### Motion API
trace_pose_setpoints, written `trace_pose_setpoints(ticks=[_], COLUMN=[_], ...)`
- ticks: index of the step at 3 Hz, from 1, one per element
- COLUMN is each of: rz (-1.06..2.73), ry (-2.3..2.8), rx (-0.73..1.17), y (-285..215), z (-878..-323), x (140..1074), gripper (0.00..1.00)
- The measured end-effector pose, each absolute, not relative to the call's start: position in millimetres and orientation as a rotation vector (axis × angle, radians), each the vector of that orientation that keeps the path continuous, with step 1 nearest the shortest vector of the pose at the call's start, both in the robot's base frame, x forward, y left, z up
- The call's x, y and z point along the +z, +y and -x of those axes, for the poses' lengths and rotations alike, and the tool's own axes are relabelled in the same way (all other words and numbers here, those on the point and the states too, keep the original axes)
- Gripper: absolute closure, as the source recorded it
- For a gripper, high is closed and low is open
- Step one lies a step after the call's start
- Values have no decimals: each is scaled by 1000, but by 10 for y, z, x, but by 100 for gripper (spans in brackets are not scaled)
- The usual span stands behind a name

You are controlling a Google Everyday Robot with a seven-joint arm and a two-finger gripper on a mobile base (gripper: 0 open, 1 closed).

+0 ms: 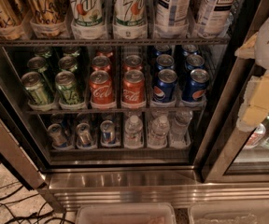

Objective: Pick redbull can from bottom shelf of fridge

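Standing untouched on the bottom shelf (120, 149), the redbull can (108, 131) awaits us. Our gripper (259, 102) hovers far right; it is open.

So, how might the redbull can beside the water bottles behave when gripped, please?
The redbull can looks slim and tall, so a nudge may tip it. Its smooth metal wall is probably stiff but slippery. The end effector sits at the far right, well away from it.
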State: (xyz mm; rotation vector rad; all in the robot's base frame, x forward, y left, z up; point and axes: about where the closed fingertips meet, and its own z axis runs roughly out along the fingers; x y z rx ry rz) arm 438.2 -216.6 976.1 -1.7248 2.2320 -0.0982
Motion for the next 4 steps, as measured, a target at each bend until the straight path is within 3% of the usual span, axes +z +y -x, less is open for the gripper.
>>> trace_pose_setpoints(ticks=[2,4], rz=[1733,1609], ry=[2216,2200], rx=[-72,132], y=[-1907,-1234], z=[-4365,-4072], x=[9658,9284], gripper=[0,0])
